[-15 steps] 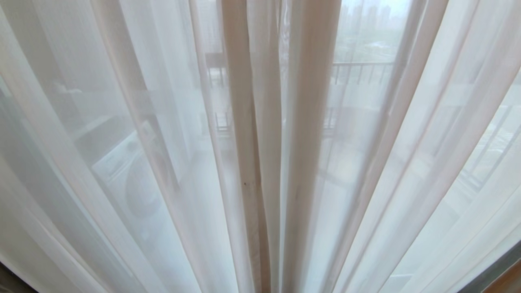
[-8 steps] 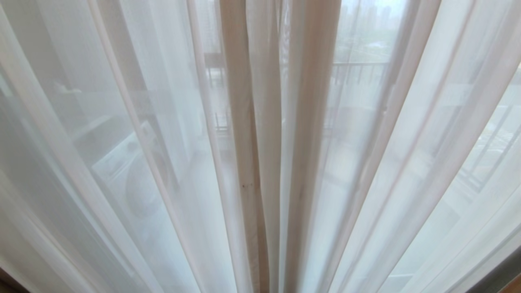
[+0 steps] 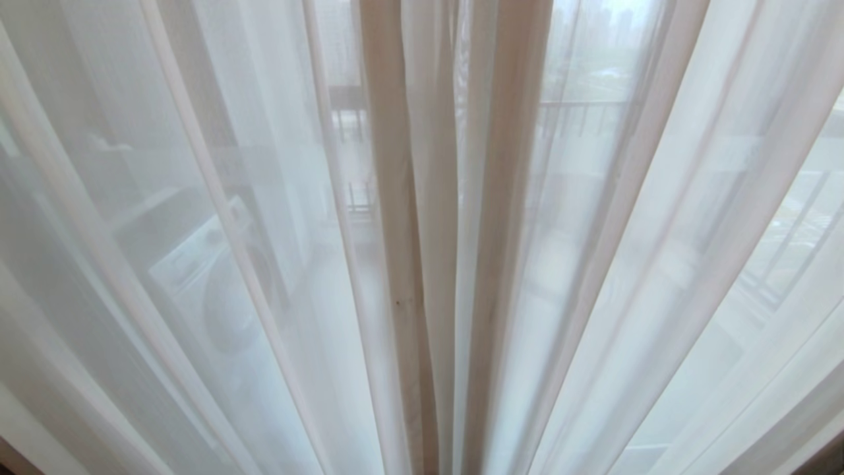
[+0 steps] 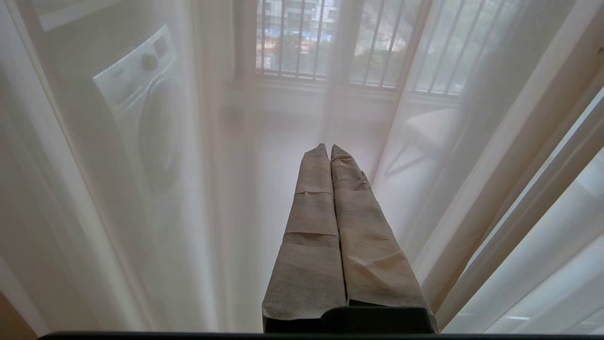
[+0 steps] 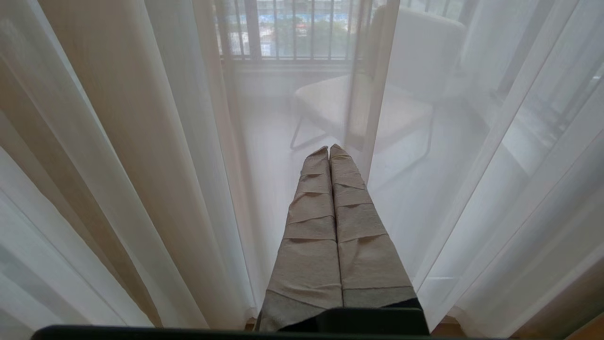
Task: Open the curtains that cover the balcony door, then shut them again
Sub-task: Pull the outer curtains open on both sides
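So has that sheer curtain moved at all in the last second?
Yes, slightly: the sheer curtain's outer folds have drifted left against the balcony railing behind, which stayed put.

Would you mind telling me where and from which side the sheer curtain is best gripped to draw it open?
I would pinch one of the bunched vertical folds at the middle of the sheer curtain, coming straight from the front. There the fabric gathers into a ridge thick enough to clamp, while the flat stretches beside it would likely slip. Both the left gripper and the right gripper are shut and would have to open first.
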{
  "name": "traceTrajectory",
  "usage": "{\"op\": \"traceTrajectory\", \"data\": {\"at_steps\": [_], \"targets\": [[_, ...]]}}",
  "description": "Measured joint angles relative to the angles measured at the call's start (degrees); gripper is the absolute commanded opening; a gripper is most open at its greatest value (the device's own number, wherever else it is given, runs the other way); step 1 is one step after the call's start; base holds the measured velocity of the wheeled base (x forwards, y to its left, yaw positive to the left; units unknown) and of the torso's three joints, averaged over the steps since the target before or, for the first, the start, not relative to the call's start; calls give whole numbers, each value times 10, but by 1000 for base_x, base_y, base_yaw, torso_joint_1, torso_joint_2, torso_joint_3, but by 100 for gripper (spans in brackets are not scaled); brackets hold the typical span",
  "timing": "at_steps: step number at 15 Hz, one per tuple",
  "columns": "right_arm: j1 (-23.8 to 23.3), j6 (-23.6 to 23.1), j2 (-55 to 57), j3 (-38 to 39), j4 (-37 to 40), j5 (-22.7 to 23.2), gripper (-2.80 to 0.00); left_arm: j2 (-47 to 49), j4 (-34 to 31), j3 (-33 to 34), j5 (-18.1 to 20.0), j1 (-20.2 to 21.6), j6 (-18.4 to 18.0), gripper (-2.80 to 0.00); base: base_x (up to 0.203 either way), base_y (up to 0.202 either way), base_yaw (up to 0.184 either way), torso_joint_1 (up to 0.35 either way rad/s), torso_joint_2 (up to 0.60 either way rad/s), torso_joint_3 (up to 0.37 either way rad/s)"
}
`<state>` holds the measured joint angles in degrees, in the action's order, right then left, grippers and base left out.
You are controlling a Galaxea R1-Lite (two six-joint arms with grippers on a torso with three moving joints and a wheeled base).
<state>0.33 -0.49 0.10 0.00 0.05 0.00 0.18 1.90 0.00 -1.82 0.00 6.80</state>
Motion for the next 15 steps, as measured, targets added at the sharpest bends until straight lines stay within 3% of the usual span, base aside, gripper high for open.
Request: {"op": "traceTrajectory", "data": {"at_steps": [5,8,9,15], "targets": [[0,0,0,0,0,0,-280,0,-3,0,0,0,-26,-280,0,0,0,0,0,0],[0,0,0,0,0,1,-280,0,-17,0,18,0,-92,-280,0,0,0,0,0,0],[0,0,0,0,0,1,-280,0,-18,0,19,0,-99,-280,0,0,0,0,0,0],[0,0,0,0,0,0,-280,0,-19,0,20,0,-93,-280,0,0,0,0,0,0]]}}
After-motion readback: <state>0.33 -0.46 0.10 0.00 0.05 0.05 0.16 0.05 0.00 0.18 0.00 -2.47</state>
